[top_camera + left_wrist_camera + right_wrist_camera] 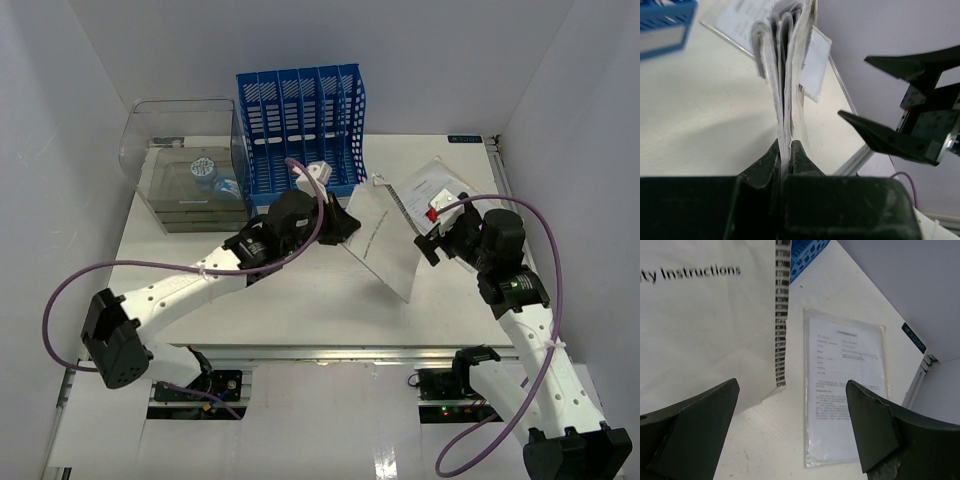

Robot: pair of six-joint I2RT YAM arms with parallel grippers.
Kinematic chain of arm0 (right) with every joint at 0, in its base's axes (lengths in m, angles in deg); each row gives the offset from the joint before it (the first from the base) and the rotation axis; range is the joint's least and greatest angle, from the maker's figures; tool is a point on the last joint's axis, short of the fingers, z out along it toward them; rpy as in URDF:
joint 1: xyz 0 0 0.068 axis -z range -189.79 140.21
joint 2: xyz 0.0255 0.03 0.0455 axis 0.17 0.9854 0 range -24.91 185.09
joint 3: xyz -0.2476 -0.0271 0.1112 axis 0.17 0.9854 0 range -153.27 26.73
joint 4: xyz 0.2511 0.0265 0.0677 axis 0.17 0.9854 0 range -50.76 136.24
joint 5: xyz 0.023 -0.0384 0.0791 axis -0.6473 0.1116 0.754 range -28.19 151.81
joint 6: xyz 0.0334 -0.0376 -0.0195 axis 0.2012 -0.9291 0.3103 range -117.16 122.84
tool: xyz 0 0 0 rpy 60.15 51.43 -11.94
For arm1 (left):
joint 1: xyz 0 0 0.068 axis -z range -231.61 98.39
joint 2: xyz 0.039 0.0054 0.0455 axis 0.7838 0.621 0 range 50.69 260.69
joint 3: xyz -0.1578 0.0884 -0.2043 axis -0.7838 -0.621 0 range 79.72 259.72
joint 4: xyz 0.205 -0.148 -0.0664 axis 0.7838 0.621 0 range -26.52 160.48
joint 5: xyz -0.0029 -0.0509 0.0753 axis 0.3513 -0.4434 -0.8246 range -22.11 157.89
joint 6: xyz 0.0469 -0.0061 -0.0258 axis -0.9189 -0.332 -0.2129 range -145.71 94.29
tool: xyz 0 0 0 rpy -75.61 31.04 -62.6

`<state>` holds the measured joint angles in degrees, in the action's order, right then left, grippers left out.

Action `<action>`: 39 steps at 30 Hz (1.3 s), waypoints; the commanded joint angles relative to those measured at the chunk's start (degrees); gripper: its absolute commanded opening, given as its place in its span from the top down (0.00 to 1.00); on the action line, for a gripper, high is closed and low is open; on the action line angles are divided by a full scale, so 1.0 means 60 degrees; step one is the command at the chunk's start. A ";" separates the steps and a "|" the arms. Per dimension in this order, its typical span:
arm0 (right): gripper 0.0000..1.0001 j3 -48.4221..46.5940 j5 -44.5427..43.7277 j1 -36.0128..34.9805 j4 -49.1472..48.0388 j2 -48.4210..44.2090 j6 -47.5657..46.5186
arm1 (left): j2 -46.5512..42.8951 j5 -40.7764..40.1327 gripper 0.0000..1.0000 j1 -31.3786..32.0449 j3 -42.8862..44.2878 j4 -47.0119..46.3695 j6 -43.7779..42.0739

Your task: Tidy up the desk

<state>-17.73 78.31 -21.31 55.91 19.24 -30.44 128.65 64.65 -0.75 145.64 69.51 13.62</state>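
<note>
A white instruction booklet [383,243] is held in the air above the white desk's middle, raised on edge at a tilt. My left gripper [345,225] is shut on the booklet's left edge; in the left wrist view the jaws [785,146] pinch the fanned pages [785,65]. My right gripper [431,245] stands open just right of the booklet, touching nothing. In the right wrist view its fingers [792,385] spread wide, with the booklet [705,325] to the left and bare desk [765,440] and part of a sheet in a clear sleeve between them.
A sheet in a clear sleeve [432,187] lies flat at the desk's back right [845,385]. A blue slotted file rack [300,130] stands at the back centre. A clear plastic box [185,165] holding items sits at the back left. The right gripper [852,87] shows beside the booklet.
</note>
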 commanded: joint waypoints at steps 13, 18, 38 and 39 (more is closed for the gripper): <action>0.03 0.1511 0.1237 0.0384 -0.2088 0.0257 0.1737 | 0.0576 -0.4116 1.00 -0.2182 0.6109 0.3059 -0.4513; 0.03 0.1645 0.1315 0.0397 -0.2103 0.0236 0.1666 | 0.1831 -0.3994 1.00 -0.2507 0.7208 0.2806 -0.5218; 0.03 0.1696 0.1337 0.0412 -0.2103 0.0287 0.1665 | 0.3665 -0.2365 1.00 -0.2824 0.8271 0.2277 -0.5036; 0.03 0.1696 0.1332 0.0412 -0.2103 0.0287 0.1660 | 0.3603 -0.2296 1.00 -0.2818 0.8295 0.2271 -0.4922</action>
<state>-7.97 85.35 -19.13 45.48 21.41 -21.08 153.40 45.83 -18.03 191.16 88.01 -19.41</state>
